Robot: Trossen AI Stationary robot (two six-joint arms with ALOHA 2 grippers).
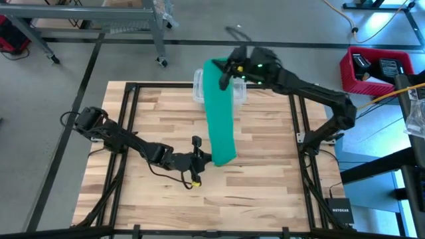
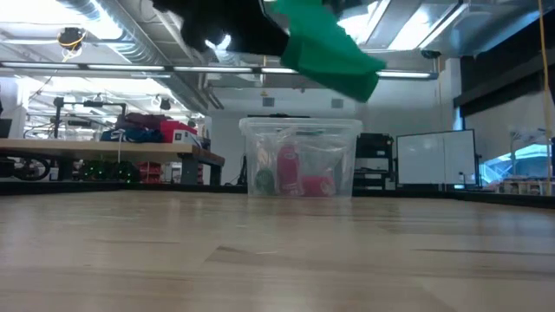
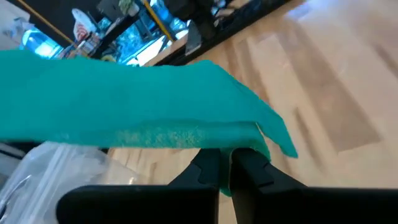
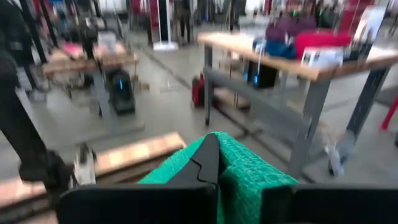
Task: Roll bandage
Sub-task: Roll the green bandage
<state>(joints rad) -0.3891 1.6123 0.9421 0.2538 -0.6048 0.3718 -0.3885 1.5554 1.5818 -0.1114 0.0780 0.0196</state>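
Note:
The teal-green bandage (image 1: 219, 109) is a long flat strip stretched between my two grippers, above the table. Its far end is over the clear plastic tub (image 1: 198, 86). My right gripper (image 1: 224, 72) is shut on the far end. My left gripper (image 1: 207, 158) is shut on the near end. In the low view the bandage (image 2: 334, 48) hangs high above the tabletop. The left wrist view shows the strip (image 3: 124, 106) running off from my left gripper (image 3: 225, 157). My left gripper pinches the bandage's near end (image 3: 245, 142) between its two fingers (image 3: 208, 167), coming level from the table's left. That end is lifted clear of the table, and the strip runs off toward the far edge. My right gripper holds the bandage's far end (image 4: 249, 171) between its fingers (image 4: 208, 158). The gripper itself hides the exact place of contact. That end is held high over the tub, and the strip runs from it toward the near edge, clear of the table.
The clear tub (image 2: 299, 156) stands at the table's far edge with a pink-red item (image 2: 290, 169) inside. A red bin (image 1: 375, 70) stands off the table at the far right. Bare wood (image 1: 265, 186) lies on both sides of the strip.

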